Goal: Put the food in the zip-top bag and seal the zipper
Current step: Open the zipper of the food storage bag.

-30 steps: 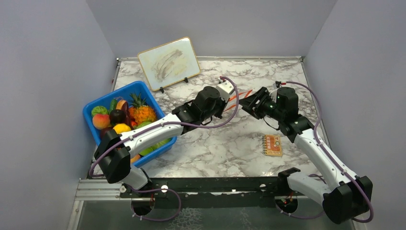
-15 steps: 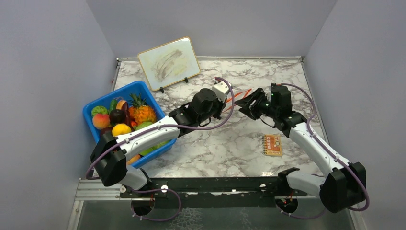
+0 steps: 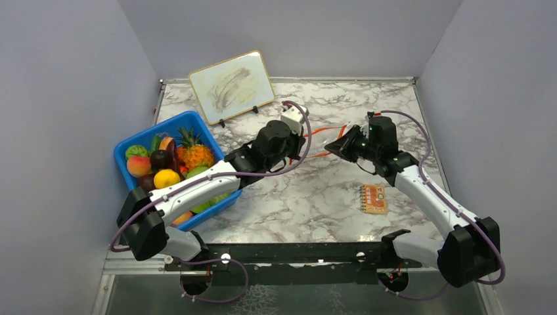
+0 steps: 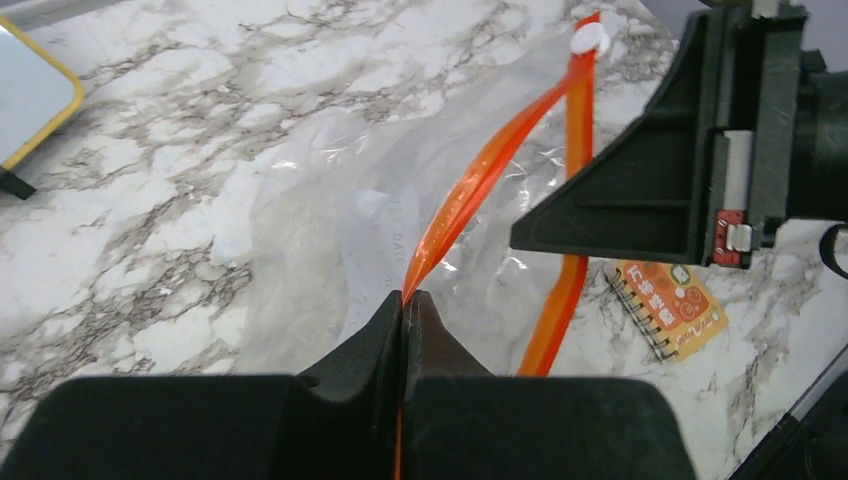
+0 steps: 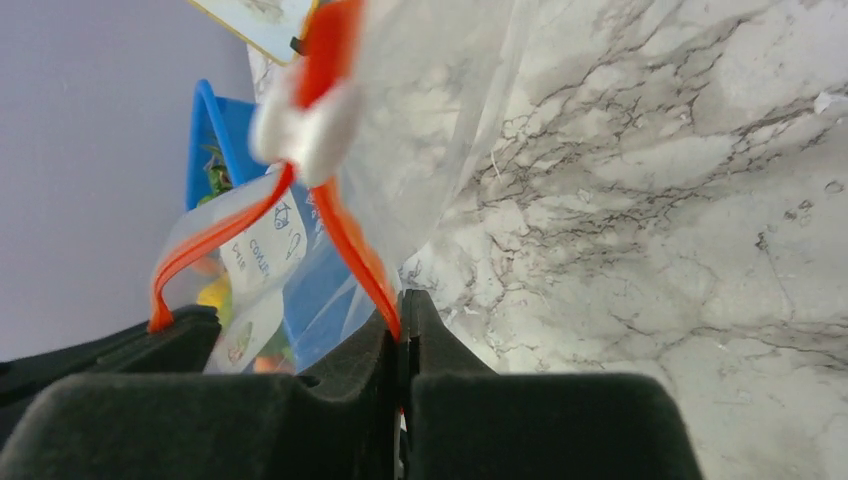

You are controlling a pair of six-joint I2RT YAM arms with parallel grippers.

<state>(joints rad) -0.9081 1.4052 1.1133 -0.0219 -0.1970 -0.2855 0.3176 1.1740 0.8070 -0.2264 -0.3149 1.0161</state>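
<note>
Plastic toy fruits and vegetables [image 3: 194, 156] fill the blue plastic tub [image 3: 131, 146]. Right of the tub, the left fingers [image 4: 385, 330] clench one orange-red zipper strip [image 4: 480, 180] of the clear crinkly zip-top bag [image 4: 330, 200] over the marble table [image 3: 309, 197]. Farther right, the right fingers [image 5: 430, 350] clench the opposite strip.

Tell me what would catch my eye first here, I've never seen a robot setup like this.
Probably the bright orange-red zipper of the clear zip-top bag, lifted over the far middle of the marble table. The left gripper and right gripper each pinch one of its strips. Next comes the blue tub at the left edge, heaped with colourful toy food.
</note>
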